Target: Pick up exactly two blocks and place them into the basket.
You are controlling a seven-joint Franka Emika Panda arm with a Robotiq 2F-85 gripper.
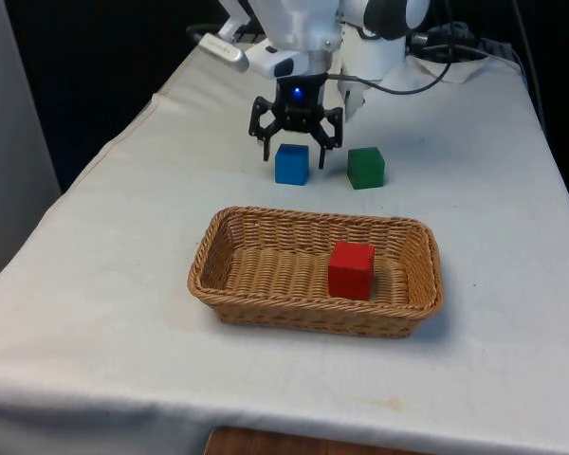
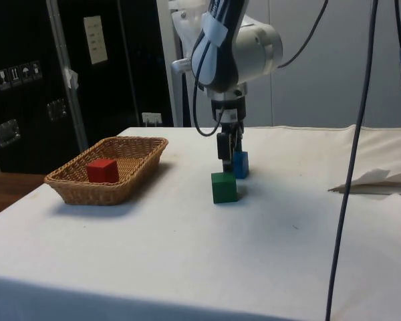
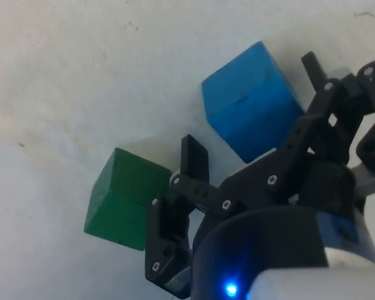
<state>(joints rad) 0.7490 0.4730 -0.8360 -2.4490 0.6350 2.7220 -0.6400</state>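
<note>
Hovering with released jaws above the blue block (image 1: 291, 164), I lower squarely, avoiding the green block (image 1: 365, 167) at its three o'clock.

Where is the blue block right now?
The blue block sits on the white cloth beyond the basket, just to the front view's left of the green block. The open tool hangs right over it.

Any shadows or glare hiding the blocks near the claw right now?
Front view: even light, the blue block and green block stand clear, with a soft shadow under the basket. Side view: the green block partly covers the blue one; no glare. Wrist view: the open claw cuts across the blue block's lower corner; the cloth looks bright but not washed out.
</note>
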